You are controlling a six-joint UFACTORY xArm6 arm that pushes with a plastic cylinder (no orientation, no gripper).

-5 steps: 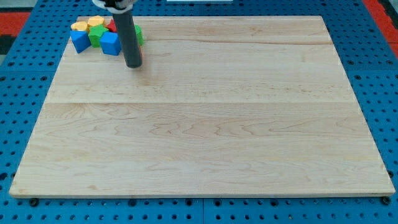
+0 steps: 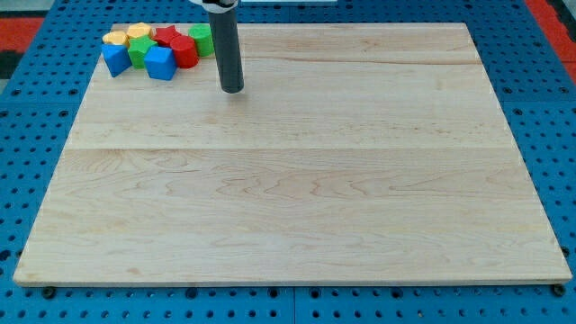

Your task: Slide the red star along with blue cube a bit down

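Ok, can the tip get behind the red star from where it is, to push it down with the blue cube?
Probably not directly. My tip sits right of the cluster; the red star is hemmed in by a red block, green block and the board's top edge.

My tip point(image 2: 232, 91) rests on the wooden board point(image 2: 297, 180), apart from the blocks to the view's right. The red star point(image 2: 166, 36) sits above the blue cube point(image 2: 160, 63) in the top-left cluster.

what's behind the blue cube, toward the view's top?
Behind the blue cube, packed close: a red star block, a red cylinder-like block and a green block. Some of their lower edges are covered, so contact can't be confirmed. My tip stands apart, to the view's right.
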